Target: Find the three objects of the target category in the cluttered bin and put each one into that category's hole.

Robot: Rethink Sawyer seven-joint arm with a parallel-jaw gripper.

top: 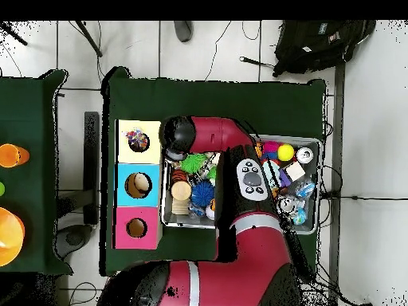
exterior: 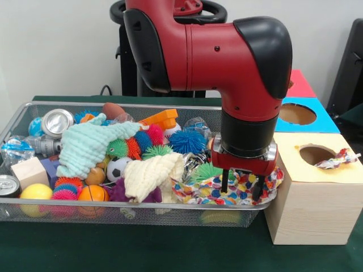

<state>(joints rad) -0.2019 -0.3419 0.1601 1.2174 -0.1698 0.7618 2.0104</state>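
Note:
The wire-mesh bin [exterior: 142, 207] is full of toys. A white polka-dot cloth [exterior: 207, 191] lies at its right end, by the yellow-topped box [exterior: 309, 204]. My gripper [exterior: 241, 190] hangs straight down over this cloth, open, with its fingertips [exterior: 225, 184] down at the fabric. A second polka-dot cloth [exterior: 337, 160] hangs part-way out of the yellow top's round hole [exterior: 315, 153]; it also shows in the overhead view [top: 138, 143]. No other dotted cloth shows. In the overhead view the arm's black wrist [top: 177, 137] hides the gripper and much of the bin [top: 319, 183].
A mint-green cloth [exterior: 93, 144] and a cream cloth [exterior: 152, 174] lie among spiky balls, cans and small balls in the bin. The blue-topped box [exterior: 309, 116] and red-topped box [exterior: 300, 85] stand behind the yellow one. A black case [exterior: 349, 68] stands at the far right.

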